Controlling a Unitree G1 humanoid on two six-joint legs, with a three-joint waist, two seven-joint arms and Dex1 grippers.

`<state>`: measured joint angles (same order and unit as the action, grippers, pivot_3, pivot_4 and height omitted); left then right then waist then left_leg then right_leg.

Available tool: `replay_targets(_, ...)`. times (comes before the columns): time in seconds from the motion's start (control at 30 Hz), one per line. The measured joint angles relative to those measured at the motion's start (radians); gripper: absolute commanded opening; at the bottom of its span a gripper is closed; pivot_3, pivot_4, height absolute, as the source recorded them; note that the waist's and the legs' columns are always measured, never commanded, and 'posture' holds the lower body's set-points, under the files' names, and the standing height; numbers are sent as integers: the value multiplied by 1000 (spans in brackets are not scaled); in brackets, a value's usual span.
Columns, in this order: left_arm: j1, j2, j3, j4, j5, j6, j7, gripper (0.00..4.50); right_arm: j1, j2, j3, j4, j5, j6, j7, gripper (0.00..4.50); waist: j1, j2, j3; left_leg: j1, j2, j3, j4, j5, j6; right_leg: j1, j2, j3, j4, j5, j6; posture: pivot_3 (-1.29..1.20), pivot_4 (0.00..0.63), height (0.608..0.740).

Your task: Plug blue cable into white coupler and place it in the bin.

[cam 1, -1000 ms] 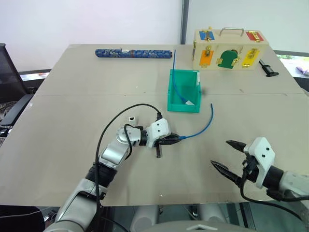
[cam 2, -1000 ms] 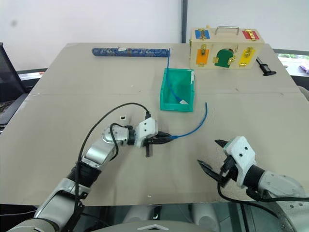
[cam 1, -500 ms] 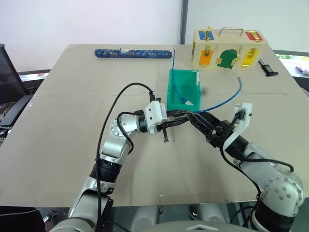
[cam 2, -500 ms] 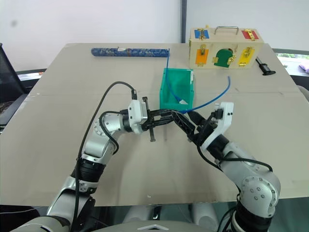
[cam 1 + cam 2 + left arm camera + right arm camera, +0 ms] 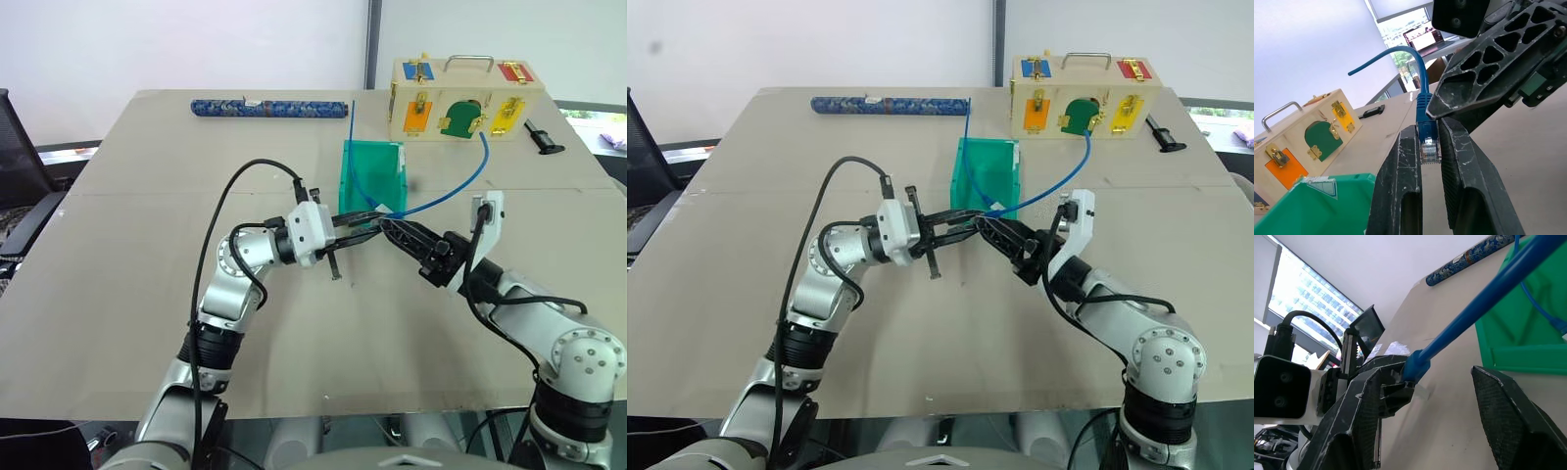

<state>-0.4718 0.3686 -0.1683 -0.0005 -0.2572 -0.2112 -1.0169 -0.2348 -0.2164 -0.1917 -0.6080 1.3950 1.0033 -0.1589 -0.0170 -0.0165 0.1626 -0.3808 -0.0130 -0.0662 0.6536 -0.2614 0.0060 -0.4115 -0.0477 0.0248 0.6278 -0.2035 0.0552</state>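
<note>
Left end effector [image 5: 364,223], raised off the counter [image 5: 147,294], clamps the blue cable [image 5: 460,186] plug; right end effector [image 5: 394,231], arriving at three o'clock, half-open, nothing held: handover pending.

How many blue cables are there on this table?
2. One blue cable is pinched by its plug end in the left gripper and arcs up above the table. A second blue cable lies in the green bin, sticking out over its far wall.

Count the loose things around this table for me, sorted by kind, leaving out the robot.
Blue cables: 2, the held blue cable and the blue cable in the bin
Green bin: 1
Wooden latch box: 1
Dark-blue patterned rod: 1
Small black tool: 1
White coupler: 1, hidden behind the left arm
Total: 7
</note>
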Motion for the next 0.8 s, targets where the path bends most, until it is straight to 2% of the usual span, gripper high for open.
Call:
replay_targets(0.1,3,1,0,-1,2,2,1,0,-10,-24,18,5,28,-29,-6,369,0,0,0,0,0,0,0,0,0,0,0,0,0,0,0,0,150,740)
replay_targets(0.13,4,1,0,-1,4,3,2,0,-11,-28,21,5,34,-32,-6,72,0,0,0,0,0,0,0,0,0,0,0,0,0,0,0,0,150,740)
replay_targets(0.37,6,9,-3,-9,4,6,6,0,-12,-81,55,15,83,-78,-23,72,0,0,0,0,0,0,0,0,0,0,0,0,0,0,0,0,150,740)
replay_targets(0.53,18,19,1,-38,-27,92,16,2294,-12,-118,77,23,99,-99,-27,0,0,0,0,0,0,0,0,0,0,0,0,0,0,0,0,0,150,740)
replay_targets(0.63,60,73,34,-83,-95,248,33,3718,-12,-136,80,35,102,-113,-23,0,-7,0,0,0,1,0,0,0,0,0,1,0,0,0,0,0,150,740)
replay_targets(0.67,92,118,60,-102,-126,321,32,4272,-12,-143,82,40,102,-115,-18,0,-14,0,0,0,2,0,-1,0,0,-1,1,0,0,0,0,0,150,740)
replay_targets(0.7,113,149,81,-109,-145,370,31,4445,-10,-149,84,42,102,-118,-15,0,-17,1,0,0,2,0,-1,0,0,-1,1,0,0,0,0,0,150,740)
replay_targets(0.8,155,234,141,-109,-196,486,24,4445,-9,-154,91,47,102,-127,1,0,-22,0,1,0,2,0,-1,0,0,-1,2,0,0,0,0,0,150,740)
